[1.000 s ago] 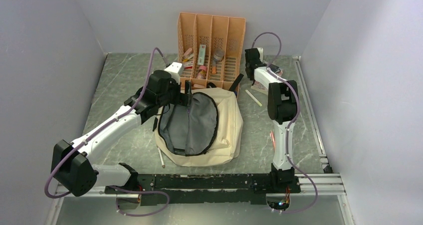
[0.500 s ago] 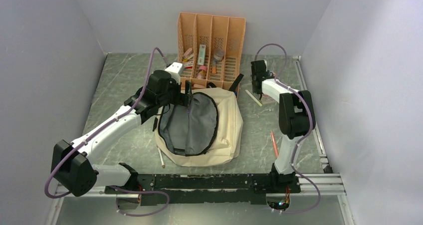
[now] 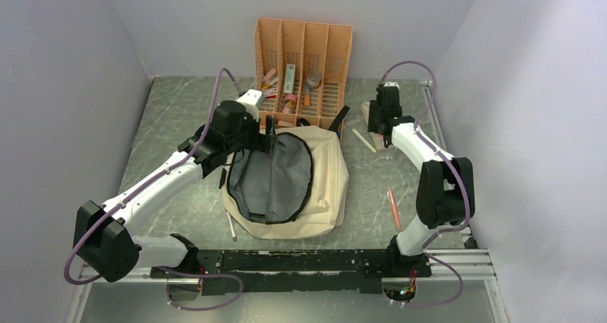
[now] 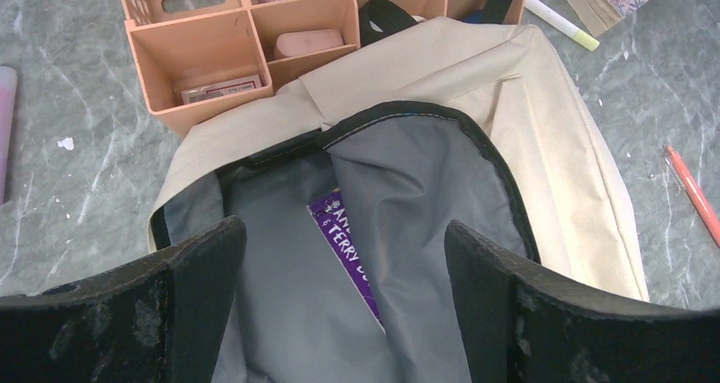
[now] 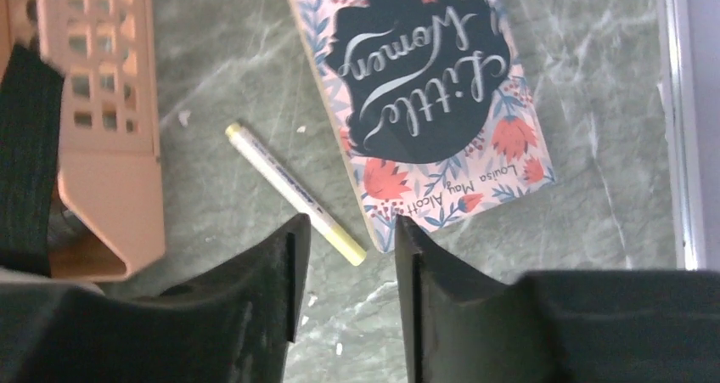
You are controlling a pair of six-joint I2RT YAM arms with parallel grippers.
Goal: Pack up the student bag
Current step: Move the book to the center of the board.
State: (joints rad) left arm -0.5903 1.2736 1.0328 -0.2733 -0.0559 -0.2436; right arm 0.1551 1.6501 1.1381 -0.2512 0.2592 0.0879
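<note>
Student bag [image 3: 326, 183]: lies unzipped mid-table, purple book [image 4: 352, 247] inside.
Left gripper [image 4: 344, 234]: spread wide at its mouth, gripping nothing.
Right gripper [image 5: 350, 226]: we see it raised, jaws newly parted a little, empty, over a corner of the Little Women book [image 5: 424, 86], beside a marker [image 5: 293, 192].
Meaning: we judge that book is next in.

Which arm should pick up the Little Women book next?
Right. Its jaws hang over a corner of the book; the left arm sits at the open student bag, well away.
</note>
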